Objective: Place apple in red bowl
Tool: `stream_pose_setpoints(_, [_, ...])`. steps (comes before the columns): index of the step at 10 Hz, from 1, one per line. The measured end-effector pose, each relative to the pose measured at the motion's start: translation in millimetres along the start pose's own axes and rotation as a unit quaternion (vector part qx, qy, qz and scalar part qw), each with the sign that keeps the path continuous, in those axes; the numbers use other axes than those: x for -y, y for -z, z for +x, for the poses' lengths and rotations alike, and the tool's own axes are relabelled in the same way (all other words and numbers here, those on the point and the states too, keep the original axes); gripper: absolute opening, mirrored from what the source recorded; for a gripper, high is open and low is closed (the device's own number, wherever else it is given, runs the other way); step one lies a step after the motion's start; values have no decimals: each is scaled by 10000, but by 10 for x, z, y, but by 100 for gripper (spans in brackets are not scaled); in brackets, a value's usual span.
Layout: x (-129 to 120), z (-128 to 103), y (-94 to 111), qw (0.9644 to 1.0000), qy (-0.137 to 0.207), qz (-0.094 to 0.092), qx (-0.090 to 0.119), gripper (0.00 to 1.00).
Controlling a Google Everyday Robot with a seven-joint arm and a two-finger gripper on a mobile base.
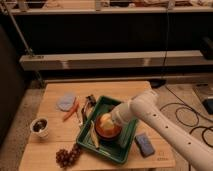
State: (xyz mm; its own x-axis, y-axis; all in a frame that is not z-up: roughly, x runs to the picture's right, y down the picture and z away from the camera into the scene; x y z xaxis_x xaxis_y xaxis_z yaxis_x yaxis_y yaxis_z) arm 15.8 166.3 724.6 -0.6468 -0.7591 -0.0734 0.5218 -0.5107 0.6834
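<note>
The apple [105,120], yellow-orange, is at the top of the red bowl [108,132], which stands in the green tray [102,149] at the middle of the wooden table. My gripper [112,119] reaches in from the lower right on a white arm and is right at the apple, over the bowl. The gripper's tip hides the apple's right side. I cannot tell whether the apple rests in the bowl or is held just above it.
A carrot [71,110], a blue-grey disc [65,101] and a dark utensil [90,103] lie left of the tray. A white cup [40,126] stands at the left edge, grapes [67,156] at the front, a blue sponge [145,143] to the right. Cables [187,116] lie on the floor.
</note>
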Motion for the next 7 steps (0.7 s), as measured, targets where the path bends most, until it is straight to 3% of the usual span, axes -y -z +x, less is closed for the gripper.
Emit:
stream_pose_setpoints(1, [-31, -77, -59, 10000, -66, 7, 14, 70])
stream_pose_setpoints(3, [-70, -150, -97, 9997, -216, 75, -43, 80])
stream_pose_setpoints(6, [-167, -150, -31, 9969, -514, 248, -541, 80])
stream_pose_setpoints(7, [-162, -142, -28, 9969, -506, 250, -546, 80])
